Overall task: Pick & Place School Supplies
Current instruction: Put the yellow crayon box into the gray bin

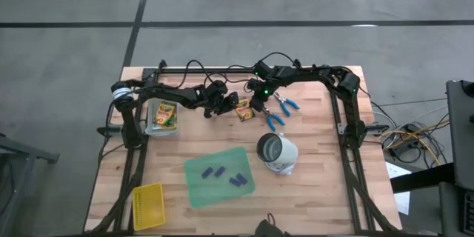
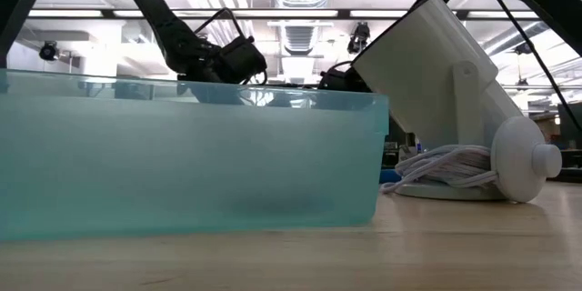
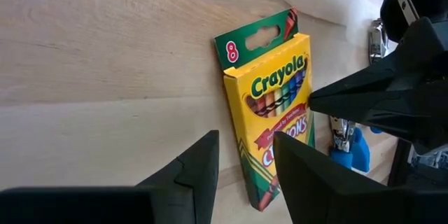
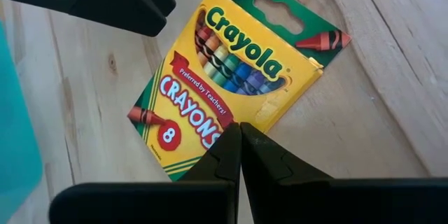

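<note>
We see both pincers over the yellow-and-green cardboard crayon box [image 4: 227, 77] near the worktop's [image 1: 311, 192] far edge: left pincer [image 3: 245, 161] spread, right pincer [image 4: 240, 150] pressed together.

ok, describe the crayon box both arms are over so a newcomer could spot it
Start at the far half of the wooden table, where the two dark arms meet near the middle. The crayon box lies flat there, between the left gripper and the right gripper, with blue-handled tools just to its right. Unlike the other crayon boxes, it sits on bare wood, not in the tray at the left edge.
</note>
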